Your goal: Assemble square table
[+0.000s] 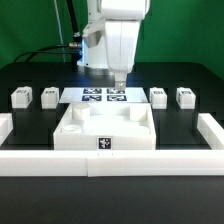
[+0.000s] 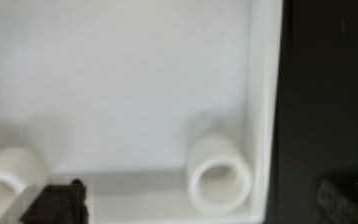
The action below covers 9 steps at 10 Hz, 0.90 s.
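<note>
Exterior view: tabletop (image 1: 105,128) lies mid-worktop, sockets up, just behind the near wall (image 1: 110,162). Four legs (image 1: 47,96) stand loose in a far row, two left and two right of the marker board (image 1: 105,96). None fitted; all four remain. Hand (image 1: 118,84) spread, empty, above the tabletop's far edge.

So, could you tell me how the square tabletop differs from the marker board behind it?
The tabletop is a thick slab with raised corners; the marker board is thin and flat. The tabletop is clearly larger than the marker board. The marker board carries four tags on top; the tabletop's top is plain. Both are white.
</note>
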Available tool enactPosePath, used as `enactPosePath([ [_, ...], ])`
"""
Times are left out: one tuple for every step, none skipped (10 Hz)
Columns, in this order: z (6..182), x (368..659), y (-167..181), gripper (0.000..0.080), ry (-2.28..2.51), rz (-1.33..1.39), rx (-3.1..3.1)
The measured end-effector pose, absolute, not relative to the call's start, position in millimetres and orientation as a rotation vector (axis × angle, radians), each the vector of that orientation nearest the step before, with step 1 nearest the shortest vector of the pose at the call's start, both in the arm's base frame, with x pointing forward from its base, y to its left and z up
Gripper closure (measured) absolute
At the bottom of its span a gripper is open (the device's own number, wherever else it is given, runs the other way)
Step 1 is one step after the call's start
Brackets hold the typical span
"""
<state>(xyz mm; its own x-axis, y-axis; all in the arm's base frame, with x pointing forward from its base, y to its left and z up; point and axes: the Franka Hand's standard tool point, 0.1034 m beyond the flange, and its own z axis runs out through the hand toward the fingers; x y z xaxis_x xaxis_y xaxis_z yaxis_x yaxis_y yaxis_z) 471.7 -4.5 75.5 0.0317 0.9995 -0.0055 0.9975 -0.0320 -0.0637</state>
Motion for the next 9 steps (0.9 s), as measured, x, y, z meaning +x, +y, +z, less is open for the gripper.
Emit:
enactPosePath([
  [63.5,459.8,-13.4,0.0150,-2.203,0.077,-2.162],
  [54.2,454.1,-20.7,0.0150,-2.301,0.067,-2.047],
  [54.0,454.6,-22.0,0.0150,-2.297,0.070,-2.052],
  [54.1,454.8,-21.7,0.0150,-2.289,0.070,-2.061],
  [53.4,454.3,-22.3,0.0150,-2.287,0.071,-2.062],
  [49.1,452.6,-21.7,0.0150,-2.261,0.073,-2.081],
  [33.1,446.0,-20.4,0.0150,-2.199,0.096,-2.113],
  [19.1,442.4,-20.6,0.0150,-2.182,0.103,-2.109],
  [11.2,442.9,-22.7,0.0150,-2.177,0.086,-2.123],
])
